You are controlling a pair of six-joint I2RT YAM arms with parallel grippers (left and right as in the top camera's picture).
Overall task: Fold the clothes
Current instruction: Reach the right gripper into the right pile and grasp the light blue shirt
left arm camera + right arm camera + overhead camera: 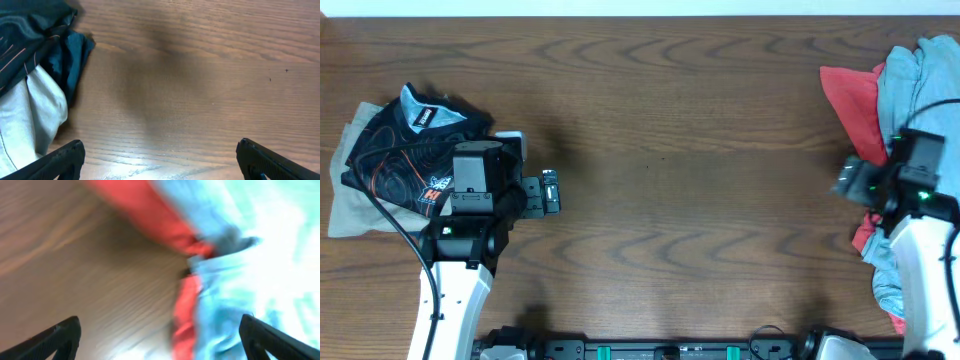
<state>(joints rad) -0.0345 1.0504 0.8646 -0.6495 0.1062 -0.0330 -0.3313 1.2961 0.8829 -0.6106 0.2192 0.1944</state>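
Right fingers and left fingers are gaping, empty; we are judging clothes ahead of the right pair soft, light, pinchable at an edge.

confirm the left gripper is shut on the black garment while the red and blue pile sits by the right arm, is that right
Not quite. The left gripper is open and holds nothing: the left wrist view shows its fingers wide apart, the black garment off to one side. The red and blue pile does sit by the right arm.
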